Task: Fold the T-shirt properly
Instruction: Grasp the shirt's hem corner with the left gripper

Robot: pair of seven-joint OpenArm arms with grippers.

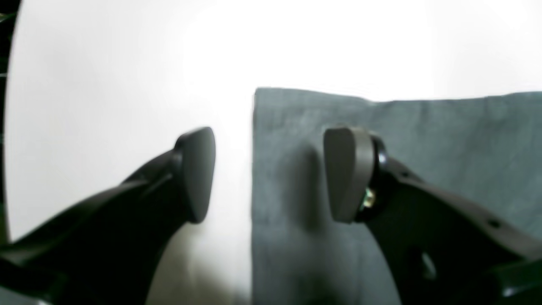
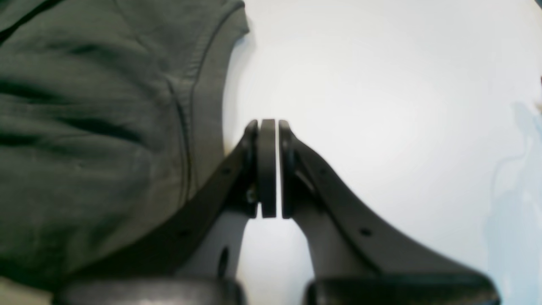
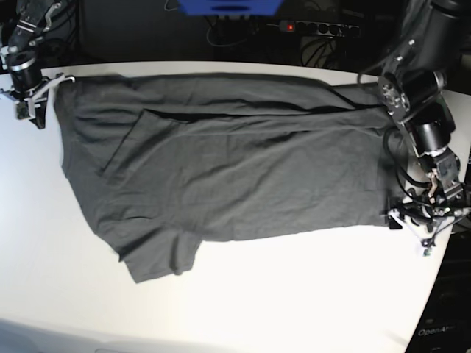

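Note:
The dark grey T-shirt (image 3: 235, 162) lies spread flat across the white table (image 3: 294, 294), with one sleeve pointing toward the front left. My left gripper (image 1: 271, 173) stands open over a straight-edged corner of the T-shirt (image 1: 444, 135); one finger (image 1: 347, 173) is above the cloth, the other (image 1: 197, 173) above bare table. In the base view this left gripper (image 3: 409, 224) sits at the shirt's right edge. My right gripper (image 2: 269, 169) is shut with nothing between its pads, just beside a hemmed edge of the T-shirt (image 2: 84, 127). The base view shows that right gripper (image 3: 33, 110) at the shirt's far left corner.
A black power strip (image 3: 320, 28) and cables lie behind the table, next to a blue object (image 3: 228, 6). The table's rounded front edge runs along the bottom of the base view. Bare white surface lies in front of the shirt.

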